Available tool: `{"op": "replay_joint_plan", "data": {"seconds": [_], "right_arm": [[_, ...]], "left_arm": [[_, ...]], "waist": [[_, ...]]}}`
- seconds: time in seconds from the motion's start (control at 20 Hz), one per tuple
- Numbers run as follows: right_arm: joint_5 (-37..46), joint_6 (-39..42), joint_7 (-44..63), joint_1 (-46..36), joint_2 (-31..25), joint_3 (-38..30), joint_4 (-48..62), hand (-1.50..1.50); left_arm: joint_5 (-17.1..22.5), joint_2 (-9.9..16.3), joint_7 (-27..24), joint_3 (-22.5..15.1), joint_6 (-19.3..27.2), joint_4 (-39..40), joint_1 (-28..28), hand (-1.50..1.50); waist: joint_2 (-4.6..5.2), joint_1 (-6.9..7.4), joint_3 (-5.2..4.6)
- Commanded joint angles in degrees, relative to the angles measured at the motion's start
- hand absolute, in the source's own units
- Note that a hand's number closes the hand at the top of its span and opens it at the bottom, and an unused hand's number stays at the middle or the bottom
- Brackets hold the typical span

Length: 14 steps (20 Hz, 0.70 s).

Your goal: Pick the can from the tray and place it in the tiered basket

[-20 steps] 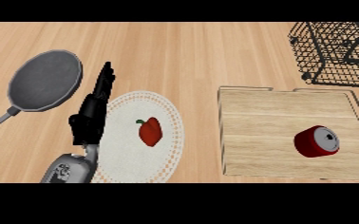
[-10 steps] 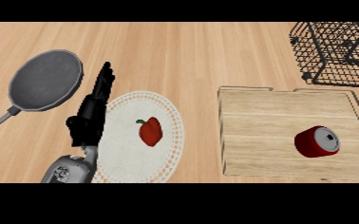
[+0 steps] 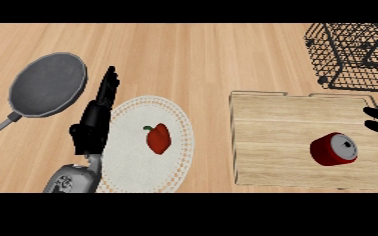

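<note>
A red can (image 3: 334, 149) stands upright on the wooden tray (image 3: 280, 130), near the tray's right end, with its silver top facing up. The black wire tiered basket (image 3: 345, 55) stands at the far right, beyond the tray. A small black part of my right hand (image 3: 371, 119) shows at the view's right edge, just above and to the right of the can and apart from it. My left hand (image 3: 94, 120) rests open at the lower left, fingers straight and pointing away, beside a white placemat.
A red pepper (image 3: 159, 139) lies on a white lace placemat at the lower middle-left. A grey frying pan (image 3: 48, 85) lies at the left, close to my left hand. The wooden counter stretches between the placemat and the tray.
My right hand has come into view at the right edge, near the can. The left hand, the can and the other things have not moved.
</note>
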Motion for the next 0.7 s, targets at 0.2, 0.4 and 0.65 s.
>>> {"op": "replay_joint_plan", "data": {"seconds": [0.2, 0.4, 0.65], "right_arm": [[11.18, -9.49, -11.64, 0.87, 1.56, 3.67, 9.22, -1.5], [12.35, -11.56, -15.48, 1.42, 0.74, 2.59, 15.34, -1.5], [15.7, -13.46, -14.57, 3.18, 3.13, 7.56, 15.73, -1.5]], "left_arm": [[-1.25, -2.47, 1.87, 1.35, -0.17, 1.55, -3.34, 0.0], [-3.4, -4.3, 0.76, -1.43, 0.6, -0.64, 0.81, 0.0], [-0.78, -0.72, -0.88, 2.98, -3.44, -0.96, 1.98, 0.0]], "waist": [[-0.01, -0.16, -0.12], [-0.08, -0.19, -0.13], [-0.1, -0.17, -0.14]]}}
